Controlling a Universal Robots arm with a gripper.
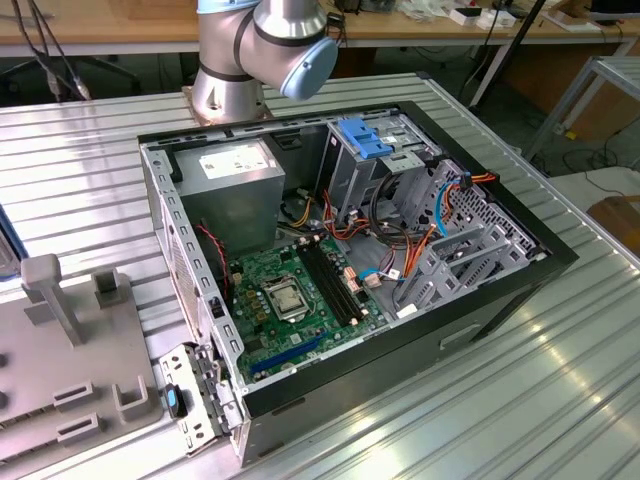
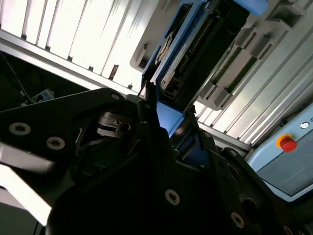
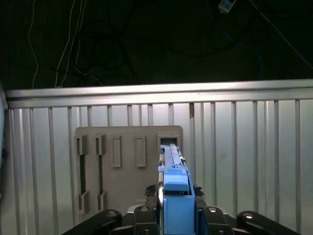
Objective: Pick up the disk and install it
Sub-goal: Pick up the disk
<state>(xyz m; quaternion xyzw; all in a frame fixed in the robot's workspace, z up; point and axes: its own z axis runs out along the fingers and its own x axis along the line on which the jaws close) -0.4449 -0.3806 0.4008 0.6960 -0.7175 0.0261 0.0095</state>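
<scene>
The disk [image 3: 174, 188] was held up on its thin edge, with a blue rail turned toward the camera in the first wrist view. It was pinched tight on both sides by the gripper [image 3: 174, 196]. The gripper was pointed down at the table [image 3: 244, 161]. Past the disk a grey plate [image 3: 122, 147] with slots was seen lying on the table. The disk did not touch the plate. In the second wrist view the disk's dark side [image 2: 215, 44] was seen above the black gripper. In the exterior view the arm's base [image 1: 228, 90] was set on the table behind an open computer case [image 1: 350, 260], and the arm was bent upward.
</scene>
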